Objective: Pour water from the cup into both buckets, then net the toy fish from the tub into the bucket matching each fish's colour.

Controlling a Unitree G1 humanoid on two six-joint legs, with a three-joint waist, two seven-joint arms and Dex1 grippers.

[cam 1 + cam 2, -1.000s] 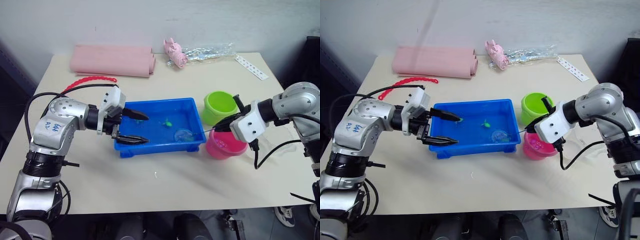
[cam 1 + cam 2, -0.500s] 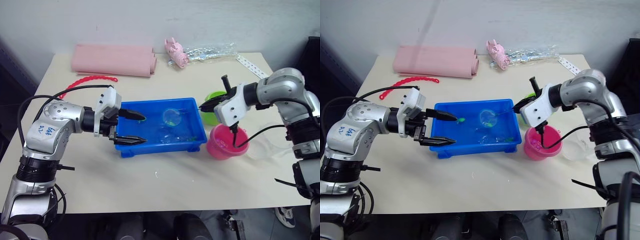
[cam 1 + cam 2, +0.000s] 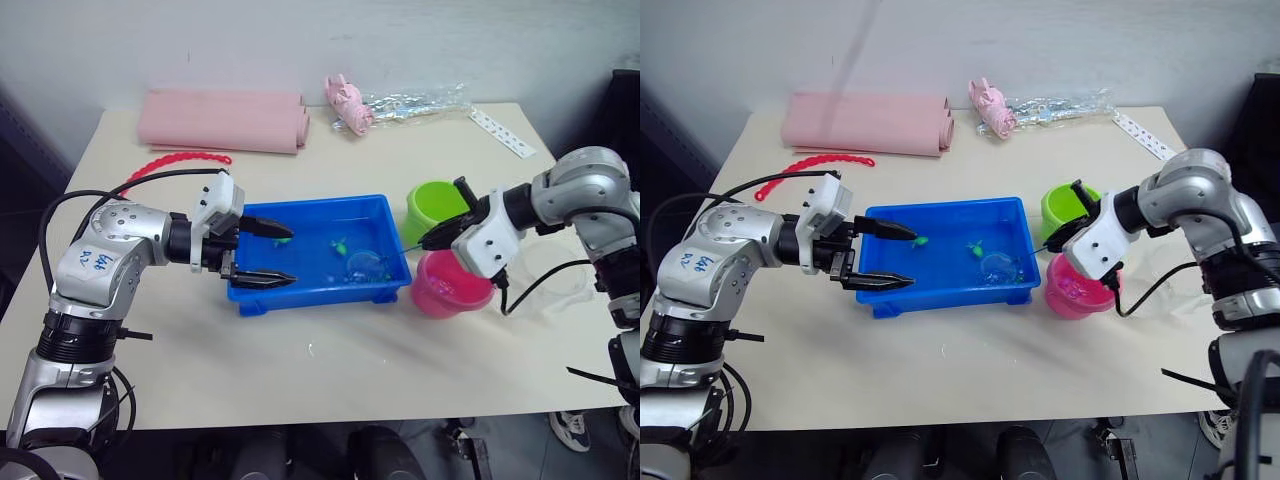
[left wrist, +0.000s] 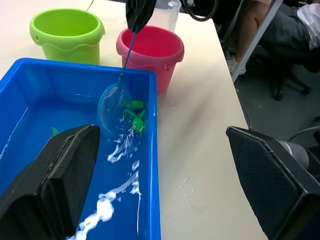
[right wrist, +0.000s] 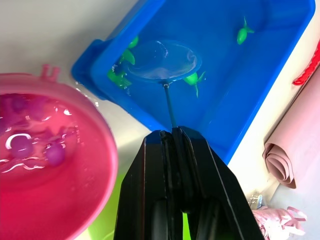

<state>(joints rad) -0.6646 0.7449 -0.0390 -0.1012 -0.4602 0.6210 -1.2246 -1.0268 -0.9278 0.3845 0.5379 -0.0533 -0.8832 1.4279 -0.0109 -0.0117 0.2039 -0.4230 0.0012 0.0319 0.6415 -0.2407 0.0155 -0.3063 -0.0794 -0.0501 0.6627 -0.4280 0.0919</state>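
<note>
The blue tub (image 3: 318,202) holds water and green toy fish (image 3: 338,243) (image 5: 243,34). My right gripper (image 3: 432,240) is shut on the thin handle of the net (image 3: 365,266), whose hoop (image 5: 162,62) is dipped in the tub's right end among green fish (image 5: 195,79). Just right of the tub stand the green bucket (image 3: 438,208) and, nearer me, the pink bucket (image 3: 450,287) with pink fish (image 5: 22,145) in water. My left gripper (image 3: 294,256) is open, one finger on each side of the tub's near wall. The clear cup (image 4: 165,10) stands to the right of the pink bucket.
A rolled pink cloth (image 3: 225,122) lies at the back left, with a red bead chain (image 3: 180,160) in front of it. A pink toy (image 3: 350,105), a clear plastic bag (image 3: 415,102) and a white strip (image 3: 503,135) lie at the back right.
The net was in the water, was lifted above the tub half a second ago, and is now back down in the tub's right end. The left gripper has stayed at the tub's wall.
</note>
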